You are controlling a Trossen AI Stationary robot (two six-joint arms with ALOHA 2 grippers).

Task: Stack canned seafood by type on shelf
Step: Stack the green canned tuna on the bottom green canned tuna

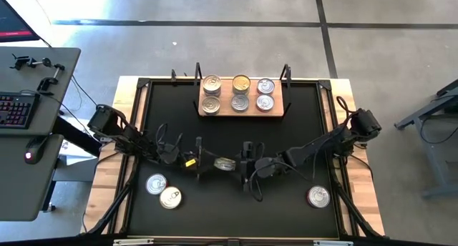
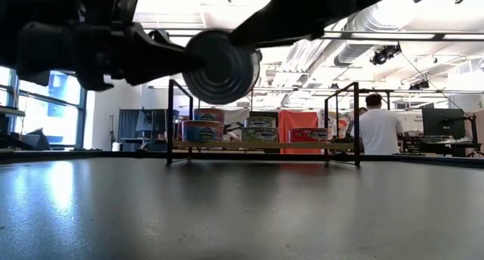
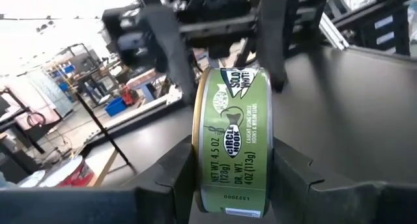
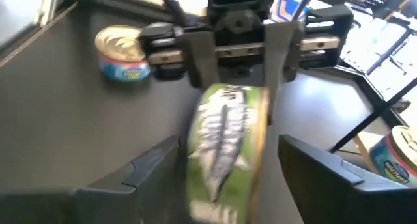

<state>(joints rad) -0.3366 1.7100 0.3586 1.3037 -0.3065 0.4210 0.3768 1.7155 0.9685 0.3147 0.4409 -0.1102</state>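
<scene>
A green-labelled tin hangs above the middle of the black mat, with my left gripper shut on it. My right gripper faces it from the table's right side. It is open, with a finger on either side of the tin and a gap to each. The shelf, a wooden board on a black wire frame, stands at the far edge and carries several tins in two rows. One of them has a gold lid. In the low view the held tin is well above the mat. My left gripper pinches the tin between its two fingers, one on each flat end, close to the rim. The fingers come roughly level from the table's left side. The tin stands on edge, its label wall toward the wrist camera, lifted clear of the mat.
Two loose tins lie on the mat near the front left and one tin near the front right. A desk with a keyboard stands left of the table. A person stands in the room behind the shelf.
</scene>
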